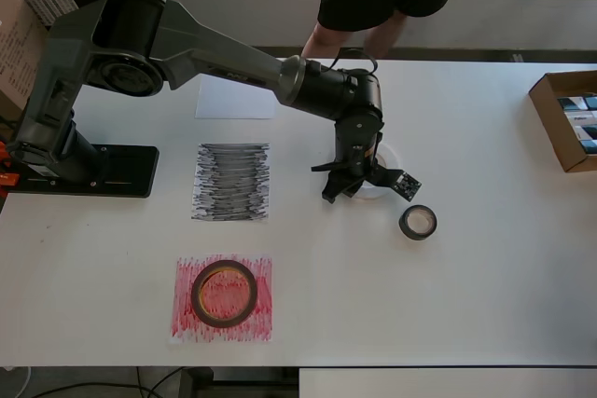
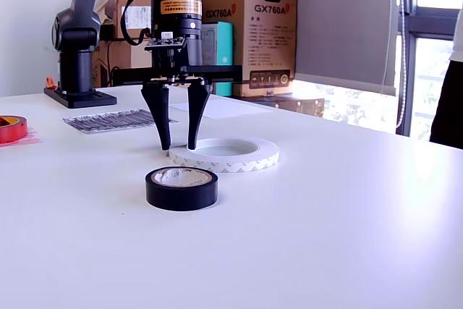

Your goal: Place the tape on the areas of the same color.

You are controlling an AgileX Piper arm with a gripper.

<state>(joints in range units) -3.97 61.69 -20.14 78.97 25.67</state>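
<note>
Closest to the exterior camera lies the small black tape roll (image 2: 181, 187) on the white table (image 2: 347, 236), with the wide white tape ring (image 2: 226, 154) just behind it. The fingers of the gripper (image 2: 177, 142) are closed on that ring's left rim, which the arm mostly hides from overhead. Only an edge of the reddish-brown roll (image 1: 224, 293) shows in the exterior view; overhead it sits on the red-scribbled sheet (image 1: 221, 298).

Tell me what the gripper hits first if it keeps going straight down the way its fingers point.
Probably the table: the gripper points down with its fingers closed on the white tape roll's left rim. The table lies just beneath; exact clearance is unclear.
</note>
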